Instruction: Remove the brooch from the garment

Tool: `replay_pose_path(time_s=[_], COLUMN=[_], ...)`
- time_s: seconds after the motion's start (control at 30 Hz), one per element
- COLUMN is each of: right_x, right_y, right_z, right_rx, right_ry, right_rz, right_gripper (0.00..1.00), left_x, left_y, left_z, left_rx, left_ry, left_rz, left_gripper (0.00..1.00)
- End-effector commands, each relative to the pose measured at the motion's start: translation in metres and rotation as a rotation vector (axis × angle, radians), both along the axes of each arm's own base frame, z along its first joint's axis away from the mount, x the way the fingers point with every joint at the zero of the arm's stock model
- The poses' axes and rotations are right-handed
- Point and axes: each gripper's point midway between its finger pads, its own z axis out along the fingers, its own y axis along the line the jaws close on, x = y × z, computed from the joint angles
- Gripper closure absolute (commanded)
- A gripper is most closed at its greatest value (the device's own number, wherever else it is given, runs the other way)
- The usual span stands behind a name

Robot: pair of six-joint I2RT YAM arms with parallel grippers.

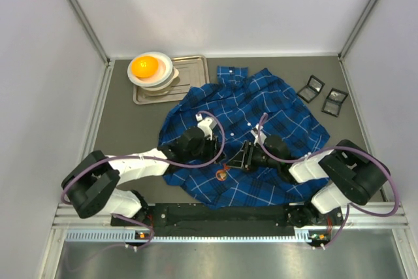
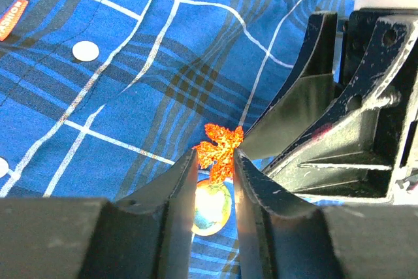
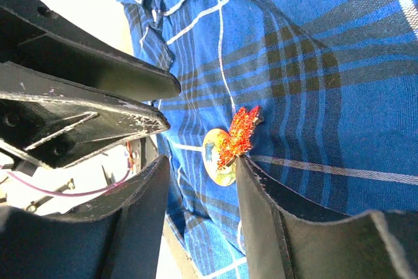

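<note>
The garment (image 1: pixel 261 109) is a dark-blue plaid shirt spread on the table. It also fills the left wrist view (image 2: pixel 130 96) and the right wrist view (image 3: pixel 326 63). The brooch (image 1: pixel 222 174) is a glittery orange leaf (image 2: pixel 221 150) (image 3: pixel 240 134) pinned near the shirt's front hem, over a round globe badge (image 2: pixel 210 208). My left gripper (image 2: pixel 215 158) is open by a narrow gap just above the leaf, tips either side of it. My right gripper (image 3: pixel 202 160) is open, with one fingertip (image 3: pixel 243 161) touching the leaf's edge.
A metal tray (image 1: pixel 196 70) with stacked bowls holding an orange ball (image 1: pixel 145 65) stands at the back left. Two small black boxes (image 1: pixel 311 88) (image 1: pixel 336 101) lie at the back right. White walls enclose the table on three sides.
</note>
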Motion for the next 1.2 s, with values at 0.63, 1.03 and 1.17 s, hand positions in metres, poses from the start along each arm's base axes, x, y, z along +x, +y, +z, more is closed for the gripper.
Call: replay_pose_path(time_s=[0.63,1.03,1.17], right_x=[0.009,0.017,0.018], right_y=[0.003,-0.017,-0.03], right_z=[0.02,-0.001,-0.001], right_rx=[0.072,-0.093,-0.157], right_ry=[-0.076,-0.032,-0.036], right_rz=[-0.007,-0.1,-0.147], right_gripper=[0.58,0.59,0.59], left_x=[-0.041,-0.043,-0.044], left_y=[-0.019,-0.01,-0.015], left_z=[0.004,0.006,0.014], left_rx=[0.079,0.043,0.022], left_ry=[-0.252,0.081,0.14], left_rz=[-0.152,0.168,0.204], left_gripper=[0.51,0.66,0.66])
